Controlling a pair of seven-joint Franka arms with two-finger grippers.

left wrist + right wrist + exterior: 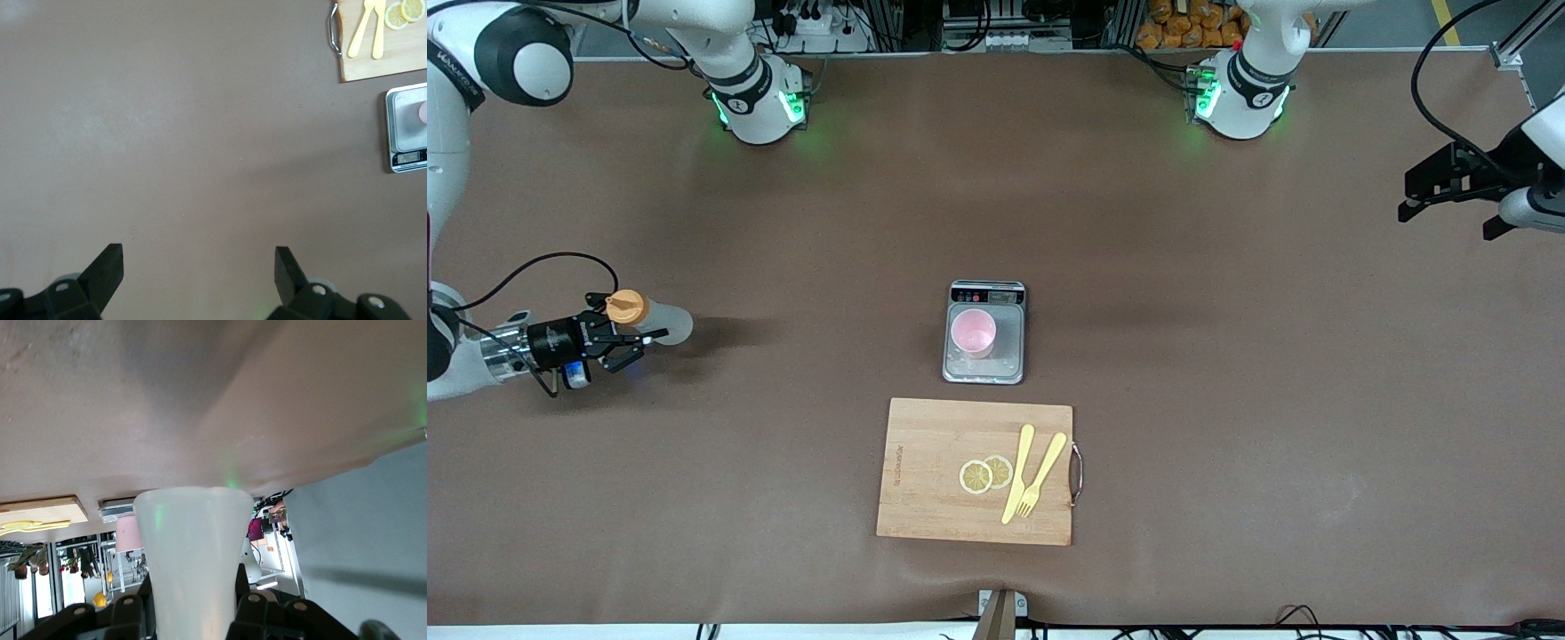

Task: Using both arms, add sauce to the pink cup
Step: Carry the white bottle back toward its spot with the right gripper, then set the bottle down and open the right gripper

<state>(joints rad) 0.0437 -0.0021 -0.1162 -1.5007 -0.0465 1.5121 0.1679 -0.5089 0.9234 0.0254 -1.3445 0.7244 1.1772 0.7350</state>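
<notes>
my right gripper (624,340) low at right arm's end of table, reaching sideways, pinching sauce bottle (649,316) around its body, orange cap up | my left gripper (1440,191) raised over left arm's end, fingers spread, waiting | pink cup (973,333) on scale (984,332), mid-table, just farther than cutting board (975,470)

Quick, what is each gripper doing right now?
Right gripper: closed on the sauce bottle, at the right arm's end of the table.
Left gripper: open, holding nothing, waiting.
</notes>
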